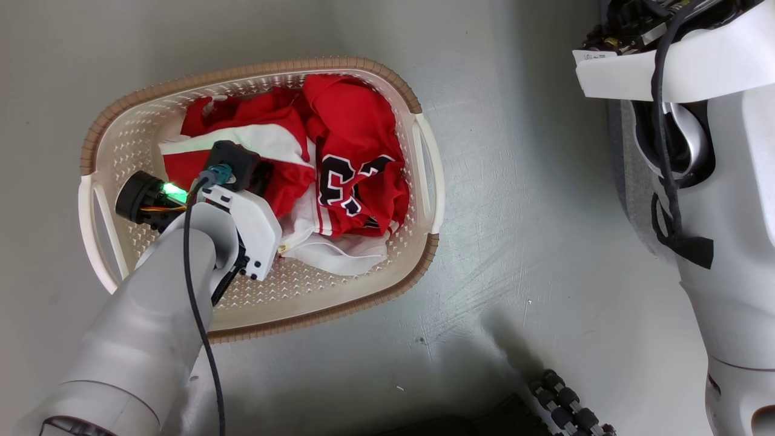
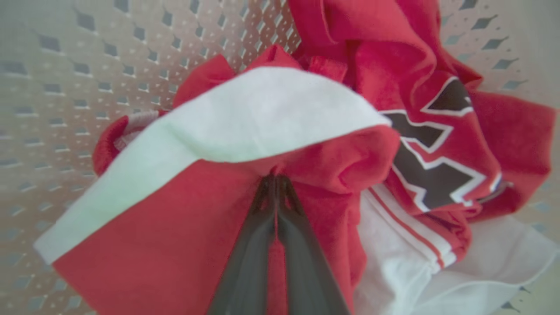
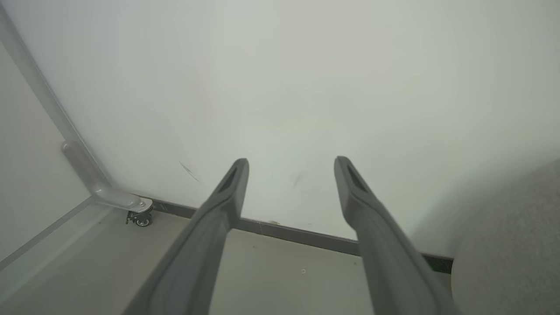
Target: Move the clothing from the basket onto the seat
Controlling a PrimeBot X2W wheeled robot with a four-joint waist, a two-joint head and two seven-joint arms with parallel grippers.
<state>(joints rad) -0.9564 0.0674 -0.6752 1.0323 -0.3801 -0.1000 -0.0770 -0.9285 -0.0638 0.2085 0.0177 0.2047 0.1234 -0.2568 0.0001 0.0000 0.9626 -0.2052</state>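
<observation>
- Your left gripper [image 2: 275, 179] is pinched shut on the plain red garment [image 2: 175, 236], just below its white band.
- The lettered jersey [image 1: 357, 175] lies against it, and both sit inside the basket [image 1: 272, 68].
- Your right gripper [image 3: 291, 164] stands spread and empty, with the seat [image 3: 512, 253] beside it.

One basket [image 1: 339, 63] with two handles [image 1: 433, 175], at its 3 and 9 o'clock; two garments [image 1: 363, 115] inside it: one red garment with a white band [image 1: 275, 140] toward 10 o'clock, one lettered jersey [image 1: 357, 172] toward 3 o'clock; two grippers, the left gripper [image 2: 275, 179] and the right gripper [image 3: 291, 164], two fingers [image 3: 365, 205] each; one caster wheel [image 3: 141, 218]; one sofa [image 3: 516, 253].
</observation>
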